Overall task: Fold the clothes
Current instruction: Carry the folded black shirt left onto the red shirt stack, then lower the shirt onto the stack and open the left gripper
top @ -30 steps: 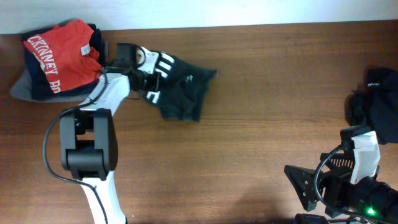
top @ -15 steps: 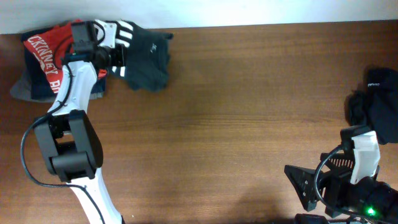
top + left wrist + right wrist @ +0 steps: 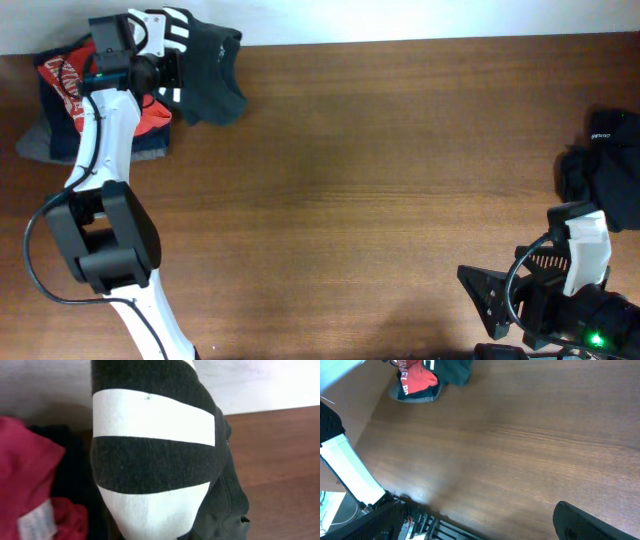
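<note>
Starting at the far left corner: a folded stack (image 3: 40, 140) sits there with a red shirt (image 3: 60, 72) on top, so part of the job looks done. Just beside it, the left hand (image 3: 170, 72) is clamped on a dark striped shirt (image 3: 212, 65), bunched up and hanging at the desk's back edge. From the wrist camera, its white bands fill the view. I'd call that one on its way, not yet laid on the stack. Moving across, the middle is bare wood. Over at the right edge, a dark heap of clothes (image 3: 605, 165) lies crumpled and unfolded, so plenty is left. Below it, the right hand (image 3: 490, 300) hovers well above the desk, fingers spread wide, holding nothing. The surface is a smooth brown wood-grain desk (image 3: 380, 180), with a white wall (image 3: 420, 18) running along its far side.
</note>
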